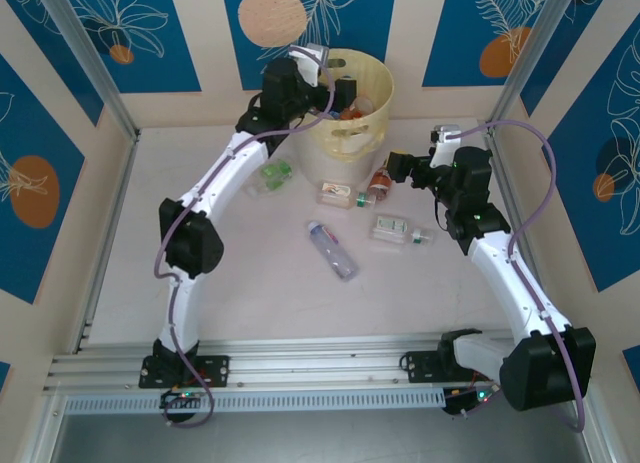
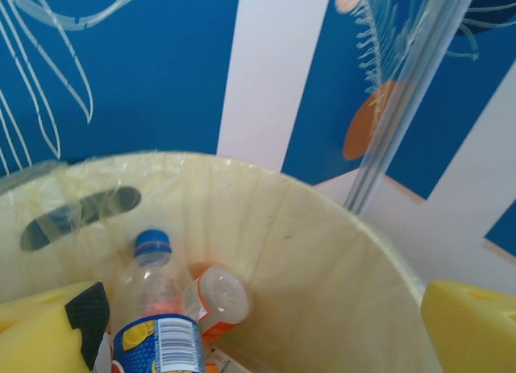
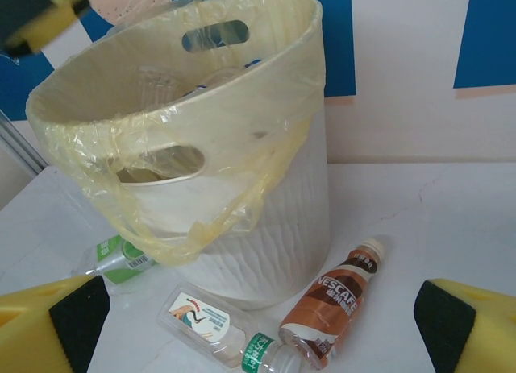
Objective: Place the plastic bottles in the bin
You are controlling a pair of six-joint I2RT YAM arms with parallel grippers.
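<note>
- The left gripper (image 2: 262, 317) hangs over the mouth of the bin (image 2: 322, 260). Its two yellow fingers (image 2: 472, 325) are spread wide, with nothing gripped between them.
- Below that gap, inside the bin, a blue-capped bottle (image 2: 157, 308) leans cap-up against the inner wall.
- An orange-labelled bottle (image 2: 216, 299) lies just to its right, close against it. Both sit lower than the fingers.
- The bin is white and lined with a thin yellow bag (image 3: 145, 220) folded over its rim, with oval handle cutouts near the top. It stands at the far edge of the table (image 1: 270, 293), close to the back wall.
- The right gripper (image 3: 258, 325) sits well above the table to the right of the bin and points towards it. Its fingers are wide apart and hold nothing.
- Ahead of the right gripper, between it and the foot of the bin, a brown coffee bottle (image 3: 339, 304) lies on the table with its pale cap pointing away towards the wall. It is a little right of the middle of the gap.
- A green-capped bottle (image 3: 211, 325) with a white label lies beside the coffee bottle. Its cap end is right up against the brown bottle's base, and its body runs off to the left along the bin's foot.
- A green-labelled bottle (image 3: 121, 260) lies on the table at the left side of the bin, partly behind the hanging liner.
- A blue-labelled bottle (image 1: 332, 249) lies near the middle of the table, well apart from both grippers.
- A white-labelled bottle (image 1: 398, 230) lies near the right arm's wrist, behind its fingers.
</note>
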